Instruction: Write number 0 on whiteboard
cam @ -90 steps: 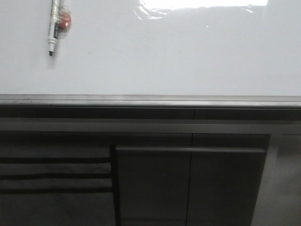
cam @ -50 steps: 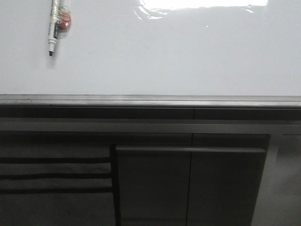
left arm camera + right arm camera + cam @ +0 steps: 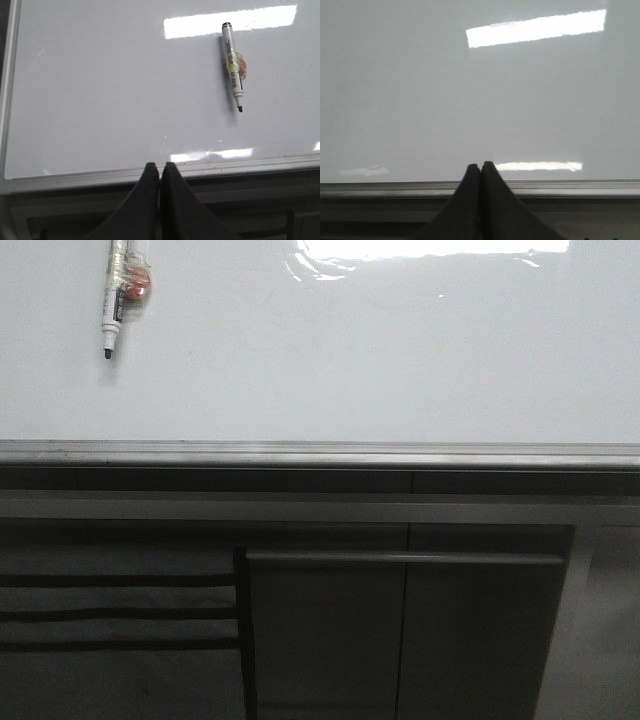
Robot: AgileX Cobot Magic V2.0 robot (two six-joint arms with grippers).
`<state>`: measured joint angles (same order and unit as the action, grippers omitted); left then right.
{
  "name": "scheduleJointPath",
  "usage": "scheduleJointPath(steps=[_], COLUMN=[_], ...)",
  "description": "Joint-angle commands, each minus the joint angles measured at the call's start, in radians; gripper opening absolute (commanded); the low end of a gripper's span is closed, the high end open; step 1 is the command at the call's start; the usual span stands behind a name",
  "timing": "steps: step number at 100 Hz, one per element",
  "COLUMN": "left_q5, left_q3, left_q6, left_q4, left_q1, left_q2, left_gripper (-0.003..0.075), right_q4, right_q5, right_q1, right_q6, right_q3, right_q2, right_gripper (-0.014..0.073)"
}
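No number 0 is drawn yet on the whiteboard. The marker pen lies uncapped at the upper left of the front view. Both the left gripper and the right gripper are clenched and empty; the left should be opened and lowered squarely over the pen's barrel.

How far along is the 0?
Nothing is done: the whiteboard carries no mark. Nothing is in hand: the marker lies uncapped on the board, and both the left gripper and right gripper are shut and empty. Grasping and writing remain.

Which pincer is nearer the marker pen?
Left. The left pincer sits shut at the whiteboard edge with the marker pen in view; the right pincer's camera shows none.
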<state>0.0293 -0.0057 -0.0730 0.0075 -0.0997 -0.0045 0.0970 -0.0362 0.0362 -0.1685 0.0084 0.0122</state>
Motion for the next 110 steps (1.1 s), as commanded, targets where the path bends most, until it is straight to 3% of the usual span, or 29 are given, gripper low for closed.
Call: scheduleJointPath(steps=[1,21,37,50,67,75,85,110], left_q5=[-0.101,-0.181,-0.161,0.011,0.257,0.344,0.398,0.378], left_q3=[0.026,0.017,-0.066,-0.211,-0.437,-0.519,-0.584,-0.594], left_q6=[0.010,0.010,0.010,0.010,0.010,0.010,0.010,0.010], left_q4=[-0.008,-0.026,-0.071,-0.071,-0.059,-0.059,-0.102,-0.116], left_q1=[0.003,0.003,0.003,0.003,0.003,0.003,0.003,0.003], left_q2=[-0.025,-0.025,-0.024,0.015,0.155,0.223,0.292,0.371], left_gripper=[-0.0020,-0.0020,-0.0020,-0.0020,-0.0020,-0.0020,-0.0020,-0.0020], right_q4=[0.007,-0.003,-0.013,-0.013,-0.013,-0.020,-0.052,-0.092], right_q5=[-0.097,-0.090,0.098,0.295,0.493,0.566,0.655,0.638], right_q1=[0.002,0.002,0.002,0.002,0.006,0.006,0.006,0.006], right_q6=[0.004,0.000,0.000,0.011,0.169,0.183,0.183,0.183], right_q3=[0.014,-0.016,-0.173,-0.339,-0.569,-0.656,-0.736,-0.748], right_q2=[0.017,0.017,0.007,-0.062,-0.226,-0.308,-0.405,-0.530], right_gripper=[-0.0068,-0.0068,-0.0068,-0.0068,-0.0068,-0.0068,-0.0068,-0.0068])
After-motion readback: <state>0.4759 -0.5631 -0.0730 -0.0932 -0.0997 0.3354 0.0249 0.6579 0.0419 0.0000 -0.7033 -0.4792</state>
